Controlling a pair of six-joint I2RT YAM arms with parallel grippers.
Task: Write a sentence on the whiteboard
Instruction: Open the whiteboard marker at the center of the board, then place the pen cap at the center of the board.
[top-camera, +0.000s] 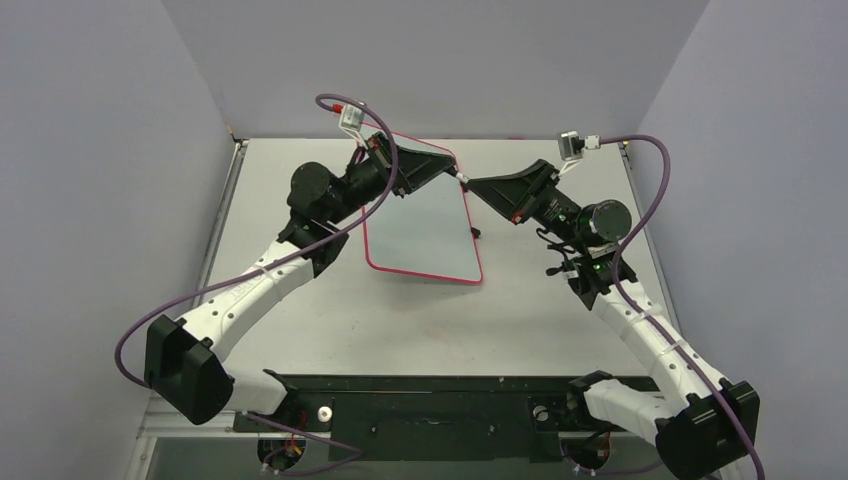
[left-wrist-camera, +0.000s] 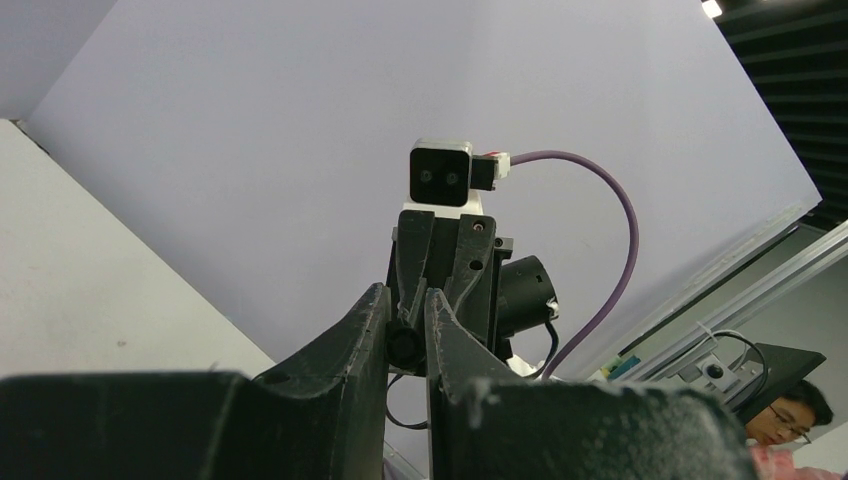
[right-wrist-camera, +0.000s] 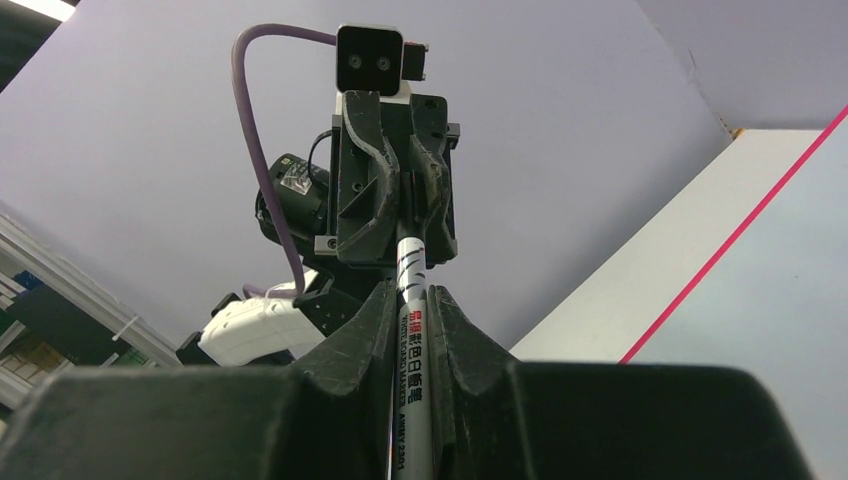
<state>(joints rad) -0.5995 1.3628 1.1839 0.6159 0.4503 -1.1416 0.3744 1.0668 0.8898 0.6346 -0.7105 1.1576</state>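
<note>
So the whiteboard (top-camera: 420, 240) sits in the upper middle of the top view, red rim all around. As far as I can see the surface is totally blank: 0 words of the sentence on it yet.

Both arms meet just above the board's upper right corner. The right gripper (right-wrist-camera: 410, 300) is clamped on a marker (right-wrist-camera: 411, 270); you can see the printed barrel running up between its 2 fingers in the lower middle of the right wrist view. The far end of that marker disappears into the left gripper (right-wrist-camera: 398, 190) facing it, which looks closed on it too. My guess is that end is the cap, but I can't really tell.

My read: this is still the prep stage, probably pulling the cap off. All the actual writing is still left to do.
</note>
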